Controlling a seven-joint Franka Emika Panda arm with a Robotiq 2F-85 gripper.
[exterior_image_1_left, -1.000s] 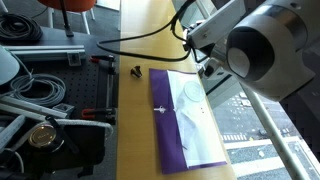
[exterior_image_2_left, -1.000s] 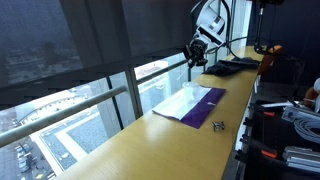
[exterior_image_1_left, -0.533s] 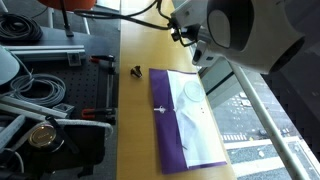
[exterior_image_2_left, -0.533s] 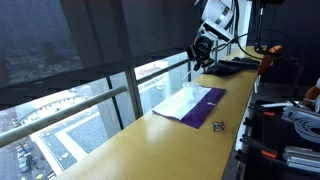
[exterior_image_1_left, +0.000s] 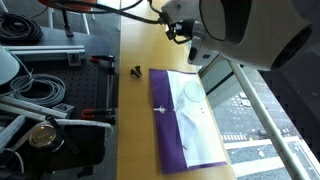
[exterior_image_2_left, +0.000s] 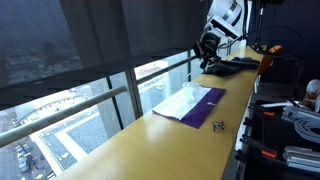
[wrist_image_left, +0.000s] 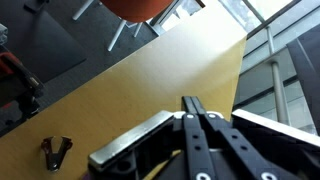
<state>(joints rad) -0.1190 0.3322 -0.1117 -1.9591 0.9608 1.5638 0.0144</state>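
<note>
My gripper (wrist_image_left: 193, 103) is shut and empty, its two black fingers pressed together above the bare wooden tabletop (wrist_image_left: 150, 80). In both exterior views it hangs in the air (exterior_image_1_left: 179, 31) (exterior_image_2_left: 207, 52) beyond the far end of a purple cloth (exterior_image_1_left: 172, 135) (exterior_image_2_left: 205, 100) that lies flat on the table. A white cloth (exterior_image_1_left: 196, 118) (exterior_image_2_left: 178, 101) lies on the purple one. A small black staple remover (exterior_image_1_left: 135, 71) (exterior_image_2_left: 218, 125) (wrist_image_left: 55, 152) lies on the wood beside the cloth, apart from the gripper.
The table runs along a glass wall with a railing (exterior_image_2_left: 110, 100). Black cables (exterior_image_1_left: 140, 38) trail across the table's far end, where dark items (exterior_image_2_left: 232, 66) lie. Equipment and coiled cables (exterior_image_1_left: 40, 95) crowd a black workbench beside the table. A red chair (wrist_image_left: 150, 8) stands beyond the table.
The arm has swung away from the cloth toward the far end of the table. The gripper stays shut. The cloths and staple remover have not moved.
</note>
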